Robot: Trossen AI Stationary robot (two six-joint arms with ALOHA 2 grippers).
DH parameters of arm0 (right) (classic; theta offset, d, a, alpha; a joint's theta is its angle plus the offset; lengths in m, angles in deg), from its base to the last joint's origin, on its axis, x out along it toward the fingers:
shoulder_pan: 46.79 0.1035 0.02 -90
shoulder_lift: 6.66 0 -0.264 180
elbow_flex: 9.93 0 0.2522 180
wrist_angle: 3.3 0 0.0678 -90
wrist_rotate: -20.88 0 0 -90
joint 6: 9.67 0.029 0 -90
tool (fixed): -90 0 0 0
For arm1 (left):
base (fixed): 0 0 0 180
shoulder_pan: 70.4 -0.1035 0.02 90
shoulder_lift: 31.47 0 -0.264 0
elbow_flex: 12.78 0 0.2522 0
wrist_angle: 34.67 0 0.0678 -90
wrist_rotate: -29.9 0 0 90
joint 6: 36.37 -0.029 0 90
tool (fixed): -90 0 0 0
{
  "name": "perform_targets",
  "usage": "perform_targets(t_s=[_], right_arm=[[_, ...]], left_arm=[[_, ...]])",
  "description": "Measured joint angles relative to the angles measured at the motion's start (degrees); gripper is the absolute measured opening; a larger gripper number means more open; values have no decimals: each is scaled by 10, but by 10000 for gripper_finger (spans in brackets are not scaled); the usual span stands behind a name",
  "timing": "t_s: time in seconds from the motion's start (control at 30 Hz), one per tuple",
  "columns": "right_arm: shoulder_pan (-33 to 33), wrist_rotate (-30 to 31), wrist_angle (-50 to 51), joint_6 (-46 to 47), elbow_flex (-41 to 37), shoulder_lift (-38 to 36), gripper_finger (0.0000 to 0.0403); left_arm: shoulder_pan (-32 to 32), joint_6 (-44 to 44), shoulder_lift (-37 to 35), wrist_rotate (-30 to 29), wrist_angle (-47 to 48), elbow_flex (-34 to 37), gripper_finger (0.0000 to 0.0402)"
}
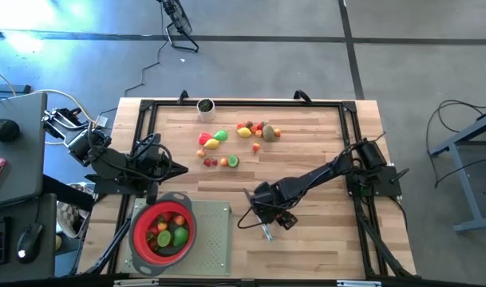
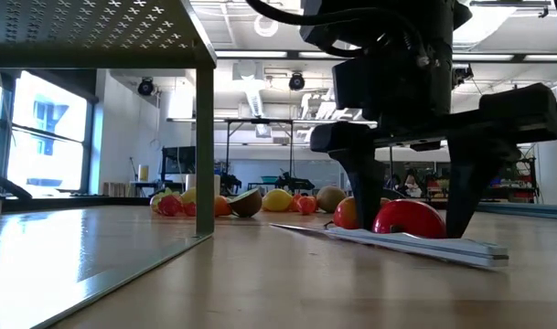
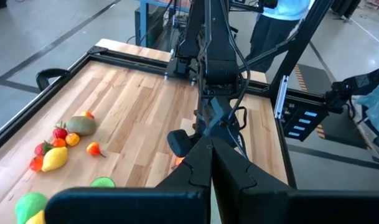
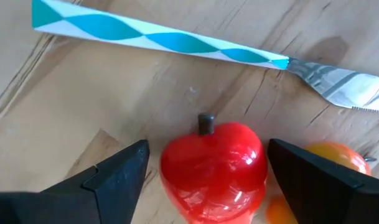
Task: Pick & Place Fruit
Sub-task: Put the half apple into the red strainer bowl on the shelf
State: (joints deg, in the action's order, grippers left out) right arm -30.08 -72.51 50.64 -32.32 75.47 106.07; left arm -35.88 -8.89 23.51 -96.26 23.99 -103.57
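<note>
Right gripper (image 4: 205, 171) stands wide open astride a red toy apple (image 4: 214, 163) — neither finger touching; the wrist view shows the knife's (image 4: 177, 40) teal-striped handle. Left gripper (image 3: 211, 171) shut.

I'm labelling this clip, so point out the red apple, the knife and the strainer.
red apple (image 4: 214, 163): right wrist view, middle of its shiny skin.
knife (image 4: 158, 38): right wrist view, striped handle.
strainer (image 1: 137, 226): high view, red wall just inside its rim.

Probably lab, framed workbench (image 1: 322, 151), concrete floor (image 1: 418, 72)
</note>
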Motion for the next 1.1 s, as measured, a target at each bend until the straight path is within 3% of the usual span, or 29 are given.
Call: perform_targets(t_s=[0.77,1.1], right_arm=[[-21,-9,18,-10,-1,0,301],[-21,-11,9,21,-1,0,257]], left_arm=[[0,9,0,0,3,0,0],[0,9,0,0,3,0,0]])
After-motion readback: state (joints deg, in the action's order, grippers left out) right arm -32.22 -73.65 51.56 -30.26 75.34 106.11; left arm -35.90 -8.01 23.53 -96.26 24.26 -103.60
